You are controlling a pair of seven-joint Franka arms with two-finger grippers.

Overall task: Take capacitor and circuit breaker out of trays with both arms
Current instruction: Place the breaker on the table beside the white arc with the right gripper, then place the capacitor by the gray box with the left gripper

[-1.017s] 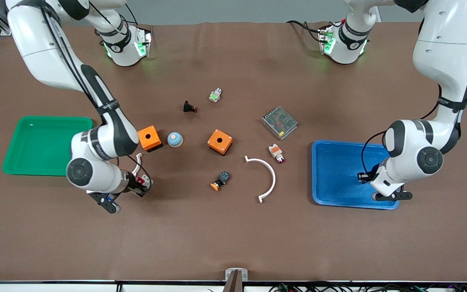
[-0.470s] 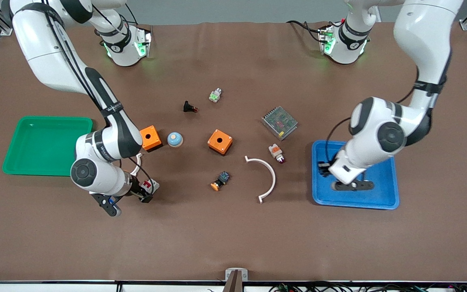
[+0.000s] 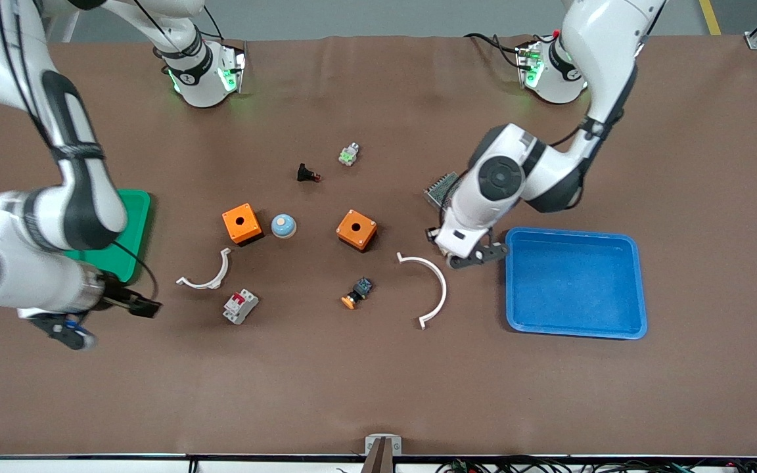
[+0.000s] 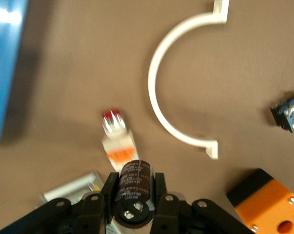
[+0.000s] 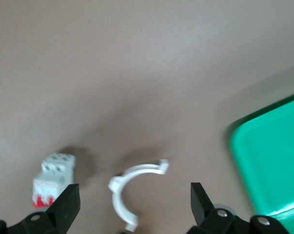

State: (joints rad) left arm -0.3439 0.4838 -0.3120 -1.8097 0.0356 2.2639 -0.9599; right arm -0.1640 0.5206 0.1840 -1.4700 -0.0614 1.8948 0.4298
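The breaker [image 3: 240, 306], a white-grey block with a red lever, lies on the table nearer to the front camera than a small white arc [image 3: 206, 276]. It also shows in the right wrist view [image 5: 51, 179]. My right gripper [image 3: 142, 305] is open and empty, beside the breaker toward the right arm's end; in its wrist view [image 5: 133, 195] the jaws stand wide apart. My left gripper [image 3: 434, 235] is shut on the capacitor [image 4: 133, 187], a black cylinder with a grey end face. It hangs over the white-orange indicator light [image 4: 117, 141], beside the blue tray [image 3: 575, 325].
A green tray [image 3: 135, 223] sits at the right arm's end. Two orange boxes [image 3: 242, 223] [image 3: 356, 229], a blue dome [image 3: 283, 225], an orange-capped button [image 3: 357, 292], a large white arc [image 3: 434, 276], a mesh power supply [image 3: 441, 187], a black button [image 3: 306, 174] and a green-white part [image 3: 349, 155] lie mid-table.
My right gripper let go of the breaker and drew away toward the green tray. My left arm swung from over the blue tray toward the table's middle, carrying the capacitor.
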